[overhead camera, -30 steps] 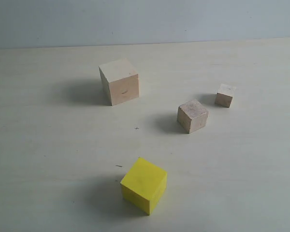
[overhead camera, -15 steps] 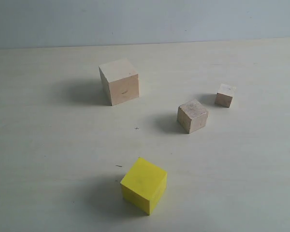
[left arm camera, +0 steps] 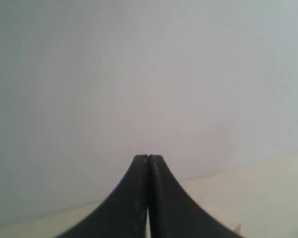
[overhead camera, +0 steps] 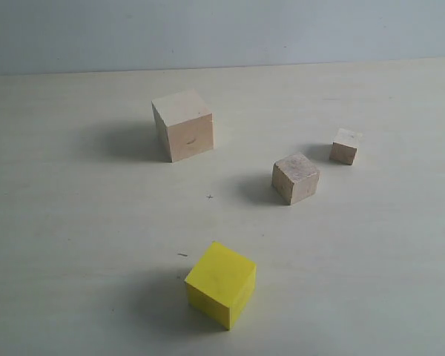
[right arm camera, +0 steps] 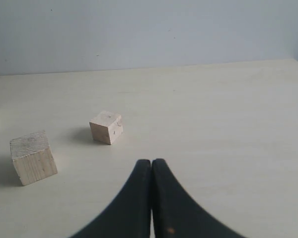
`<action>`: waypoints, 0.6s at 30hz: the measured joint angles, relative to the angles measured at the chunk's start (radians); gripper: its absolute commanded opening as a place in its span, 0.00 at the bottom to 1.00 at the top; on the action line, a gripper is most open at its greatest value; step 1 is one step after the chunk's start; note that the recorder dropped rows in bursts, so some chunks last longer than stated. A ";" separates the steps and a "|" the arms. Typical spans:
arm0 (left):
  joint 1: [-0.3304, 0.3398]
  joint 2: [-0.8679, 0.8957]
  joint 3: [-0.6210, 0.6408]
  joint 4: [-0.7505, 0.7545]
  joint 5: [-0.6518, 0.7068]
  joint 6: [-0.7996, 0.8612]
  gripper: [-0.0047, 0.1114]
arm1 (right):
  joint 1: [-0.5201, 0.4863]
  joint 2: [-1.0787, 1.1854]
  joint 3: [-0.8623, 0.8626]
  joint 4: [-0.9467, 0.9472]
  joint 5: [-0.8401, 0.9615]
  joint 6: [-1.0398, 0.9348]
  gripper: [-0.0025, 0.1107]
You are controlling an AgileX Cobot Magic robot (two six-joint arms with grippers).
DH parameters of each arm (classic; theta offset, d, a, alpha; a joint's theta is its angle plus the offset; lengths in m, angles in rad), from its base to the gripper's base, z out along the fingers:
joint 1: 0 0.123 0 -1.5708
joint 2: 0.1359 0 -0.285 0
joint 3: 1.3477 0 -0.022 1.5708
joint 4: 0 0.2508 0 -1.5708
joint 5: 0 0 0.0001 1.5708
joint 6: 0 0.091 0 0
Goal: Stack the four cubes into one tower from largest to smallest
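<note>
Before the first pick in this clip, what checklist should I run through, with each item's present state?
1. Top of the large wood cube bare: ok.
2. The yellow cube stands free of the others: ok.
3. The medium wood cube and small wood cube apart: ok.
4. The left gripper open for a pick: not ok, shut.
5. The right gripper open for a pick: not ok, shut.

At lower centre, the yellow cube (overhead camera: 221, 284) is showing bright yellow. Above it, the large cube (overhead camera: 183, 124), medium cube (overhead camera: 296, 178) and small cube (overhead camera: 345, 146) are showing pale bare wood. The counter (overhead camera: 74, 222) is looking cream, the wall (overhead camera: 222, 33) pale blue-grey. The left pincer (left arm camera: 148, 157) and right pincer (right arm camera: 151, 161) are showing black.
</note>
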 measured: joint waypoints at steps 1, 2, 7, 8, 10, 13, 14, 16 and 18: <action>-0.019 0.050 -0.002 0.002 0.014 -0.008 0.04 | 0.000 0.000 0.000 0.000 0.000 0.000 0.02; -0.047 0.137 -0.006 0.005 0.048 -0.038 0.04 | 0.000 0.000 0.000 0.000 0.000 0.000 0.02; -0.069 0.320 -0.006 0.005 0.078 -0.220 0.04 | 0.000 0.000 0.000 0.000 0.000 0.000 0.02; -0.069 0.327 -0.006 0.005 0.058 -0.241 0.04 | 0.000 0.000 0.000 0.000 0.000 0.000 0.02; -0.069 0.330 -0.006 0.005 0.014 -0.249 0.04 | 0.000 0.000 0.000 0.000 0.000 0.000 0.02; -0.069 0.330 -0.006 0.003 -0.053 -0.254 0.04 | 0.000 0.000 0.000 0.000 0.000 0.000 0.02; -0.069 0.330 -0.006 0.003 -0.066 -0.254 0.04 | 0.000 0.000 0.000 0.000 0.000 0.000 0.02; -0.070 0.330 -0.006 0.003 -0.085 -0.254 0.04 | 0.000 0.000 0.000 0.000 0.000 0.000 0.02; -0.070 0.330 -0.006 0.003 -0.092 -0.254 0.04 | 0.000 0.000 0.000 0.000 0.000 0.000 0.02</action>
